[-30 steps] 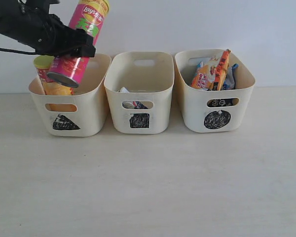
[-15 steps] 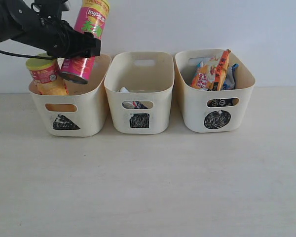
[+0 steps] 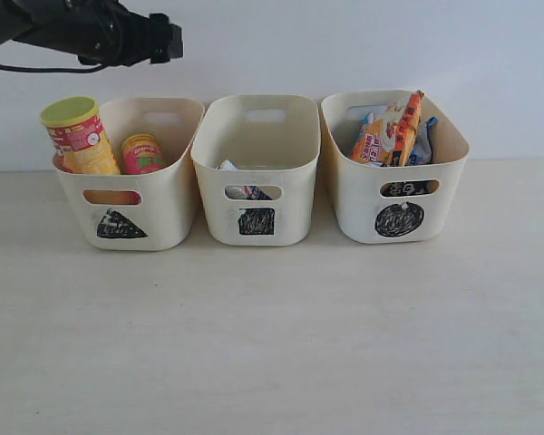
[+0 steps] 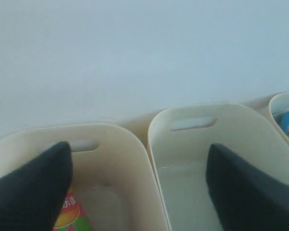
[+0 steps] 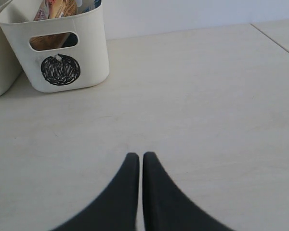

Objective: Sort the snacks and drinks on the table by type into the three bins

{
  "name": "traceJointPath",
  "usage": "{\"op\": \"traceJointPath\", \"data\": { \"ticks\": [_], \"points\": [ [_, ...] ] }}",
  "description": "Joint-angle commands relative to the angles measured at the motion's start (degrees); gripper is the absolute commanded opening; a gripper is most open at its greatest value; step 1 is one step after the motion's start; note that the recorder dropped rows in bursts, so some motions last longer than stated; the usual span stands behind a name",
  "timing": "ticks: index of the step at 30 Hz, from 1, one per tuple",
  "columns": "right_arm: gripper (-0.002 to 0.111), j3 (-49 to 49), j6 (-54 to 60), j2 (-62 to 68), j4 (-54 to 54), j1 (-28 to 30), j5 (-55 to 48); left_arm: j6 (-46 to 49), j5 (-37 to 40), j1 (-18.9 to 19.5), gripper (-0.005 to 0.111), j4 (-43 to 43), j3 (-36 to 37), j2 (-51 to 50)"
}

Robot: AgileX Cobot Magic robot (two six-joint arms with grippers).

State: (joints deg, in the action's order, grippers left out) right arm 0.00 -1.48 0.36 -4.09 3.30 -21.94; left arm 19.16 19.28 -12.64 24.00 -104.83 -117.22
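3 cream, black-scribbled bins (image 3: 290,213) — yellow tube (image 3: 83,145), pink tube (image 3: 143,156), orange bag (image 3: 392,129).

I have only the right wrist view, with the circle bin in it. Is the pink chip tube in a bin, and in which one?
Observer: Yes, the pink tube is in the triangle bin, beside the yellow tube.
Operator: Does the left gripper hold anything?
Observer: No, the left gripper is open and empty, above the triangle bin.
Operator: What is in the square bin?
Observer: A white item shows low inside the square bin; I cannot tell more.
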Motion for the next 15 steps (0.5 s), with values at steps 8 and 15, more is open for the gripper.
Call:
{"op": "traceJointPath", "data": {
  "ticks": [8,15],
  "points": [
    [0.0,0.0,0.13,-0.36,-0.02,0.06,0.26,-4.78,11.55,0.75,0.004,1.27,-0.48,9.57],
    [0.0,0.0,0.13,-0.36,-0.02,0.06,0.26,-9.0,14.18,2.91,0.004,1.14,7.28,18.98]
  ]
}}
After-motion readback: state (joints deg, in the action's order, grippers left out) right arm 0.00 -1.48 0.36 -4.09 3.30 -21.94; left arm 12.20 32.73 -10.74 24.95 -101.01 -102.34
